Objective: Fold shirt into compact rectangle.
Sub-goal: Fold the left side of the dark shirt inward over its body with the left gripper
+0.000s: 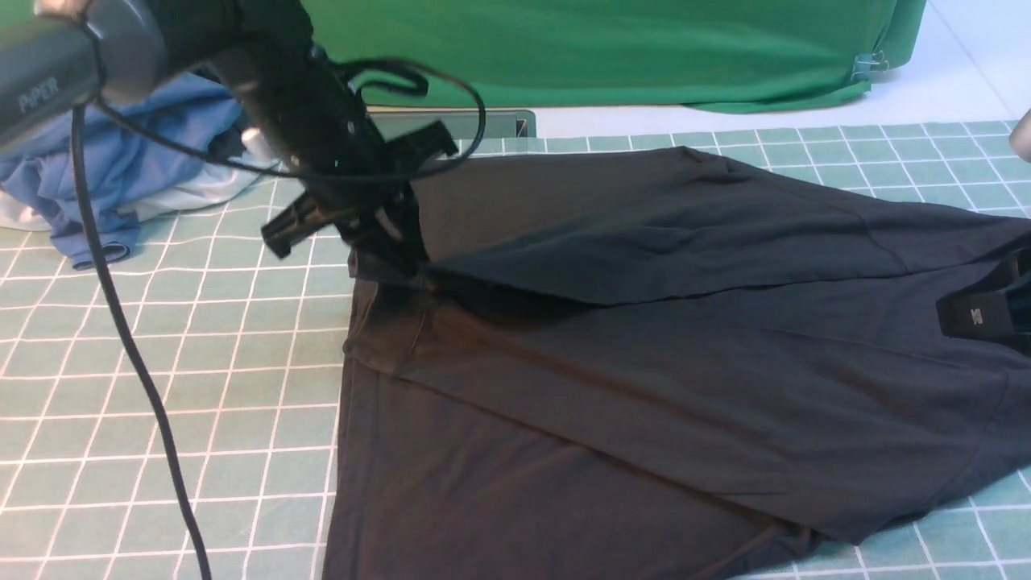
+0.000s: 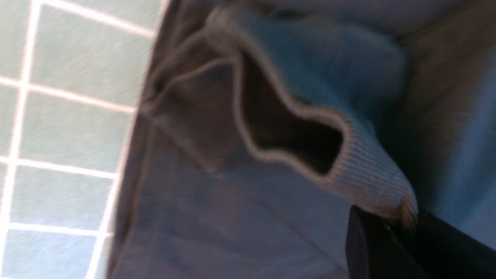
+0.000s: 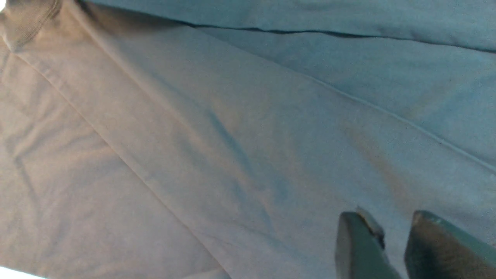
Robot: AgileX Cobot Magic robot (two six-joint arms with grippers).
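The left gripper point(image 1: 417, 272) is clenched on a pinch of the shirt point(image 1: 644, 387), a hemmed bit of cloth caught between its tips. The right gripper point(image 3: 387, 236) is parted, with a gap between its fingers and no cloth gripped there; it is over the body of the shirt. The shirt lies on the gridded desk point(image 1: 201, 387), its upper part near the far edge, the rest running toward the near edge and out of the front view at the near side and the right.

The step in hand looks like laying one part of the shirt over the rest. To do it well, I'd keep the left pinch low and carry it slowly, so the loose layer follows without hauling the layers under it. The right gripper might best take a matching edge before any shared pull, or the fold may go slantwise. Opening the left only once the cloth lies flat should keep the crease; the slanting ridges want smoothing.

Farther out, a blue garment point(image 1: 161, 153) and a white garment point(image 1: 193, 193) sit by the desk's far left corner. The left arm point(image 1: 48, 80) reads "PiPER"; the small pale mark on the right gripper is too small to read, and no lettering shows on the shirt
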